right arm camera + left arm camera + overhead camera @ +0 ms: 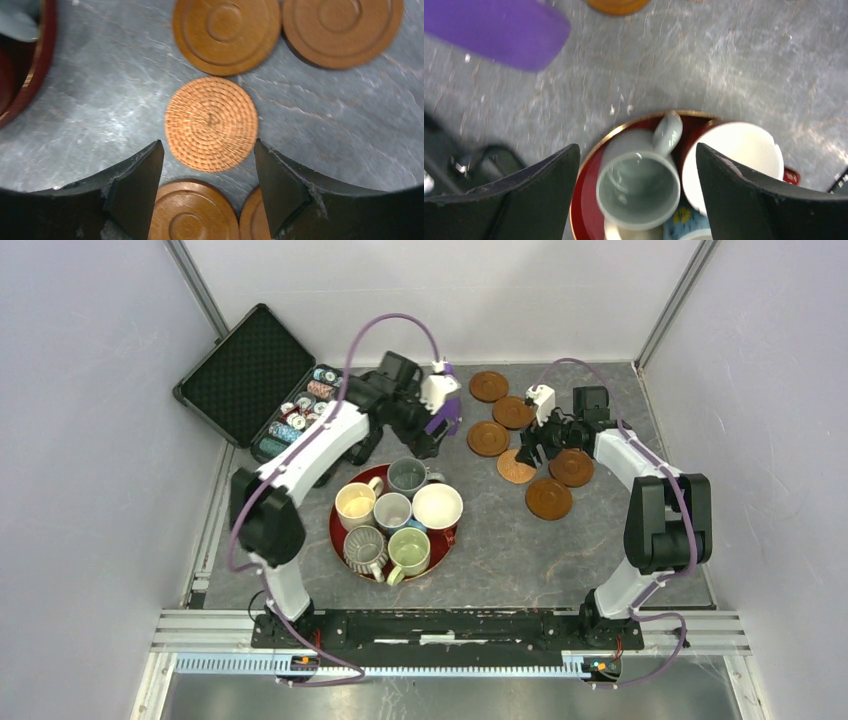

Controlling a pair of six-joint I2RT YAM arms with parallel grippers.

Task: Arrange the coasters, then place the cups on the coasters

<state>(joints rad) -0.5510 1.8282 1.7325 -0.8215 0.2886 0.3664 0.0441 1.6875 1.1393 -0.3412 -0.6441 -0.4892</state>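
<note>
my left pincer (pixel 636 148) hangs wide open above the tray (pixel 585 200) and holds nothing. the grey-blue mug (pixel 638 190) sits below the gap, narrower than it, and neither finger touches it. my right pincer (pixel 209 144) is also spread open and empty, low over the table (pixel 100 100). the woven coaster (pixel 211 123) lies just ahead of its fingertips, apart from both.

the round red tray holds all six mugs, upright and packed close. the grey-blue one is at the back, a cream-yellow mug (pixel 356 505) on the left, a small white mug (pixel 392 511) in the middle and a wide white mug (pixel 437 506) on the right. a ribbed grey mug (pixel 365 548) and a pale green mug (pixel 409 550) are at the front. at the back left, an open black case (pixel 250 375) holds rolls of striped chips (pixel 300 410).

the six coasters (pixel 548 498) lie flat on the table to the right of the tray, none with a mug on it. five are dark brown, and the woven one lies among them, just beside its neighbours.

my left wrist view is blurred. the bottom edge cuts off the tray, one finger covers part of the wide white mug, and a purple object (pixel 499 30) is only a smear at the top left. in my right wrist view, two brown coasters are partly behind my fingers and cut off by the bottom edge.
</note>
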